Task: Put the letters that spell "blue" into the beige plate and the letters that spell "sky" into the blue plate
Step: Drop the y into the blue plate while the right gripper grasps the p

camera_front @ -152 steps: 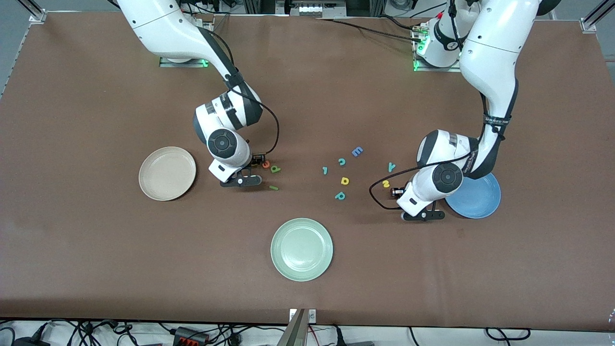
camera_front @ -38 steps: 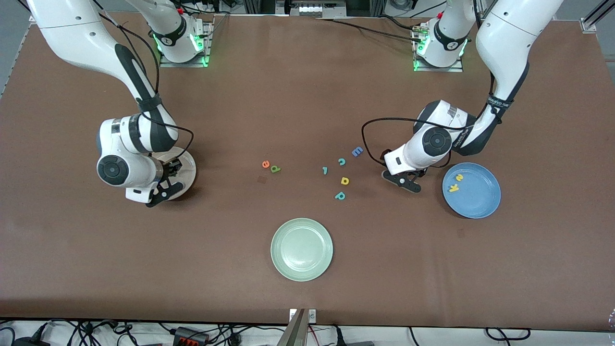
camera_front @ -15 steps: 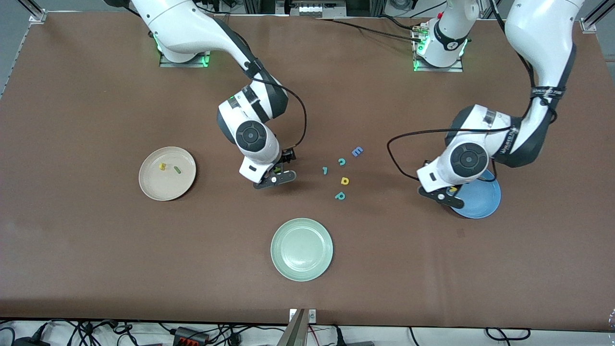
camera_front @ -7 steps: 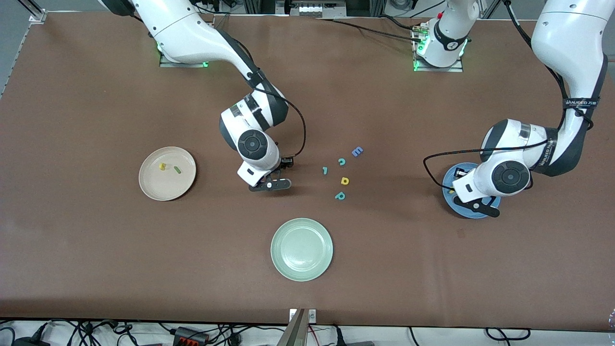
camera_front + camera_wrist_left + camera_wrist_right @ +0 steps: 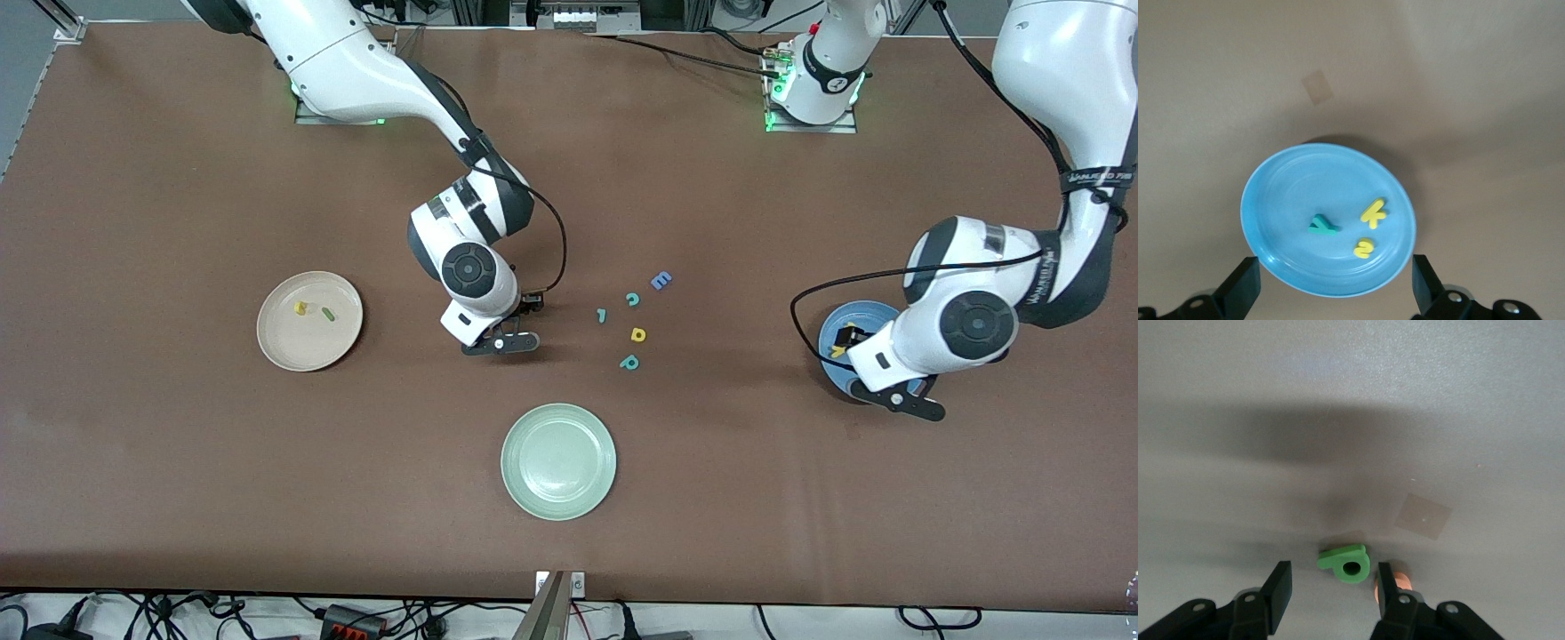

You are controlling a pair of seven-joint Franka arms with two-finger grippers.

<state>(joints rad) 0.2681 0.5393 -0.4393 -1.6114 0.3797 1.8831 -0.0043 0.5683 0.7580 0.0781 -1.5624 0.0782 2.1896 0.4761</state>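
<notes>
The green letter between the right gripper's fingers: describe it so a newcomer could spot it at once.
Start at the beige plate and move toward the table's middle to the right gripper, low over the brown table. Between its open fingers lies a small green letter with a round hole. Its only close neighbour is an orange letter, half hidden by one finger.

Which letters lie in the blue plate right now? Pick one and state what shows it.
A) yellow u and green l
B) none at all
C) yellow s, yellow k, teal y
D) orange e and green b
C: the left wrist view shows the yellow s, the yellow k and the teal y lying in the blue plate, with the open left pincer above it.
</notes>
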